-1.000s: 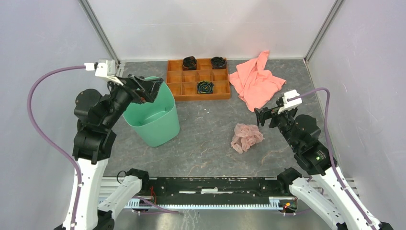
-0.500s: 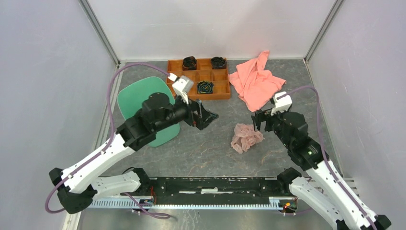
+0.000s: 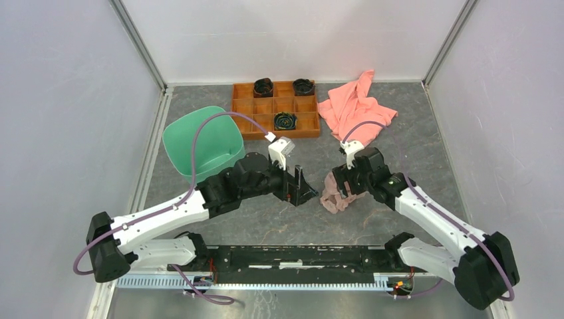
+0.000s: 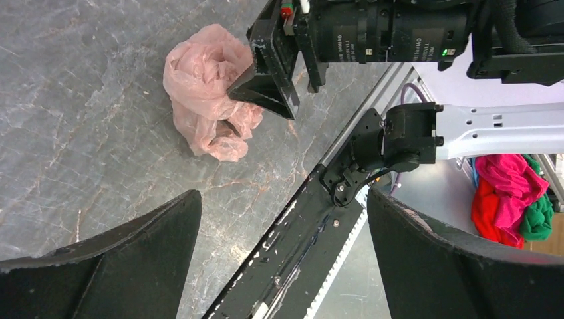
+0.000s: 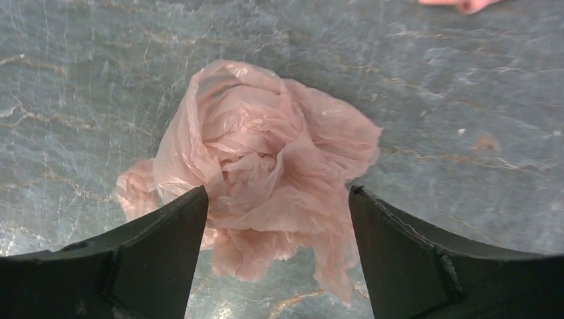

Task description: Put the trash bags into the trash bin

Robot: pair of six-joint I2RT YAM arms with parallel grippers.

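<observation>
The pale pink trash bag (image 3: 336, 200) lies crumpled on the grey table at centre right. It also shows in the left wrist view (image 4: 199, 86) and the right wrist view (image 5: 266, 159). My right gripper (image 3: 340, 182) (image 5: 277, 193) is open and low over the bag, with one finger on each side of it. My left gripper (image 3: 303, 190) (image 4: 284, 199) is open and empty, just left of the bag. The mint-green trash bin (image 3: 199, 141) sits at the back left, tilted so its inside faces the camera, and nothing holds it.
An orange compartmented tray (image 3: 247, 123) with black rolls (image 3: 284, 121) stands at the back centre. A salmon-pink cloth towel (image 3: 356, 113) lies at the back right. The black rail (image 3: 299, 256) runs along the near edge. White walls close in both sides.
My left gripper came down from above the bin and swung right to the table's middle. The bin stayed where it was. My right gripper moved left and down over the bag.
</observation>
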